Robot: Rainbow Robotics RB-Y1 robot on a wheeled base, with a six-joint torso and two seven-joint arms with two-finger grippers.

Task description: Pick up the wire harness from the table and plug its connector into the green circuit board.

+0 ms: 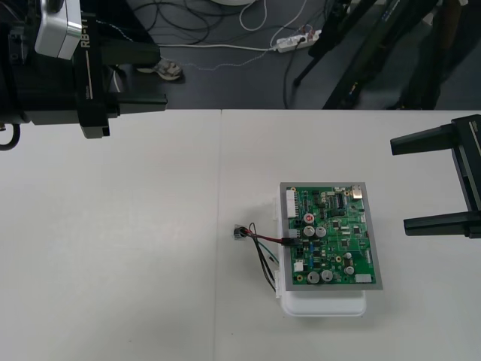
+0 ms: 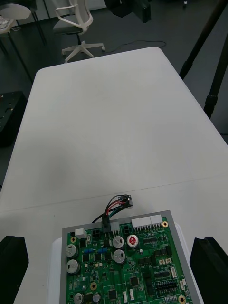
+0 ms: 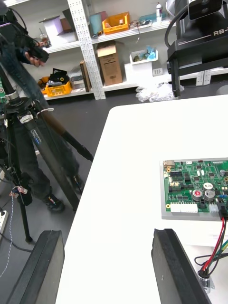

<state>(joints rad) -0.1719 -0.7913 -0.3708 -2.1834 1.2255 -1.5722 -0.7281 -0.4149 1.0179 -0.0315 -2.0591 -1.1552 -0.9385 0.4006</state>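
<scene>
Pale table [image 1: 113, 248], green circuit board [image 1: 338, 241] right of centre on white base [image 1: 323, 304]. Wire harness [image 1: 267, 238] at board's left edge: plug [image 1: 289, 242] seated in it, socket [image 1: 239, 233] lying on table. Left gripper [image 1: 154, 75] parked far left, fingers spread, empty; right gripper [image 1: 402, 184] at right, likewise.

A plain pale tabletop [image 1: 113, 263], crossed by 1 faint seam [image 1: 220, 188] running from its far edge to its near edge, lies under even light. Beyond the far edge, a strip of dark grey floor [image 1: 225, 83] carries looping cables [image 1: 195, 22] and a white power strip [image 1: 297, 41]. Black tripod legs [image 1: 353, 60] stand towards the far right corner.
</scene>
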